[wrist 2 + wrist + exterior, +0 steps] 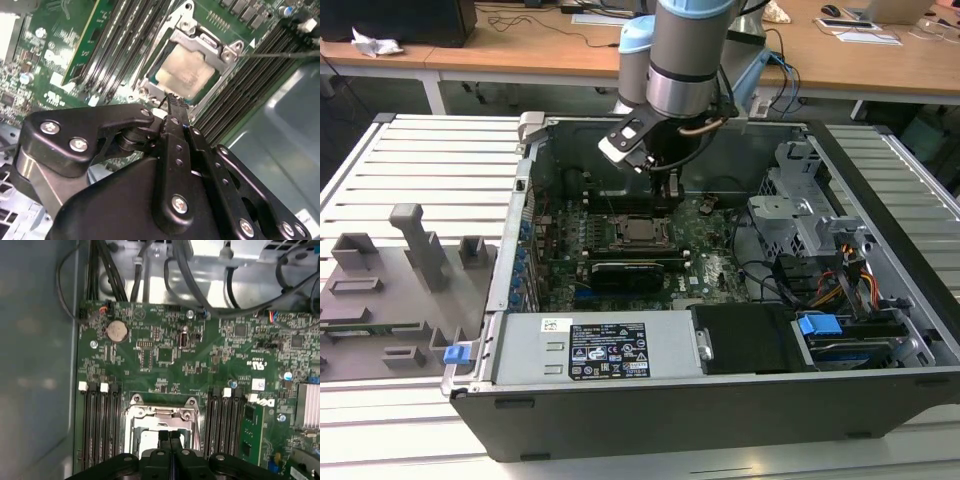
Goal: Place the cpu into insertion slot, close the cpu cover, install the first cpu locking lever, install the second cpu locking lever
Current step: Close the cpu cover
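Note:
The cpu [186,74] lies flat in its socket on the green motherboard [165,355], its dull silver top showing through the square window of the cpu cover [200,44]. The cover lies down over it. A thin metal locking lever [280,54] runs from the socket's corner out over the memory slots. My gripper [172,100] hangs just above the socket's edge with its black fingers pressed together and nothing between them. In the first wrist view the gripper [169,436] is over the silver socket frame [135,412]. In the exterior view the gripper [670,192] is inside the open case, behind the cpu [642,232].
Black memory slots [100,425] flank the socket on both sides. Cables [200,285] run along the case wall. A power supply [605,352], a drive cage [800,215] and the case walls [525,230] enclose the board. A grey fixture [410,270] lies outside at the exterior view's left.

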You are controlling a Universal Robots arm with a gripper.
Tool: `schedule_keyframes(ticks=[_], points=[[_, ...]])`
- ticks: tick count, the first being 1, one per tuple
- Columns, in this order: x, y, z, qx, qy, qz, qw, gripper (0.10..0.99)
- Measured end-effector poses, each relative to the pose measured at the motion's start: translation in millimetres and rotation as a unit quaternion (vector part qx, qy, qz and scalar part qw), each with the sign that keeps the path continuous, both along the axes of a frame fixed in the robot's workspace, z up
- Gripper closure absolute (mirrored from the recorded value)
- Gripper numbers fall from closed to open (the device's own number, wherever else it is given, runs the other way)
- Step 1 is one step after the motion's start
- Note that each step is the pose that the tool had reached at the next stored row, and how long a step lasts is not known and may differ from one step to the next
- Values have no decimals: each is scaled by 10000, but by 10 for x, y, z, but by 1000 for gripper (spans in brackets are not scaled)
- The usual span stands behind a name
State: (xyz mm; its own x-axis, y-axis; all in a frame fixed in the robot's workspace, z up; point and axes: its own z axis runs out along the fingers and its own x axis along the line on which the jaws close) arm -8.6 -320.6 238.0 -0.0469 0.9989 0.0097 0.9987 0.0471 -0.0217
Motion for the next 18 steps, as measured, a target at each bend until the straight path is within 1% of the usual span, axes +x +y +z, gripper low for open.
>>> schedule_keyframes(ticks=[1,2,3,4,5,7,10,12,15,18], points=[[-17,0,-6,0,-8,0,10000,980],[-36,-1,-10,-1,-21,0,10000,980],[-67,-1,-13,-1,-44,1,10000,980],[-90,-1,-16,-1,-57,0,10000,980],[-123,0,-22,-1,-78,0,10000,980],[-165,1,-40,-2,-96,0,10000,980],[-230,1,-107,-5,-96,1,10000,980],[-285,2,-136,-4,-100,0,9999,980],[-343,3,-178,-5,-103,0,9999,980],[-370,6,-199,-6,-101,1,9999,980]])
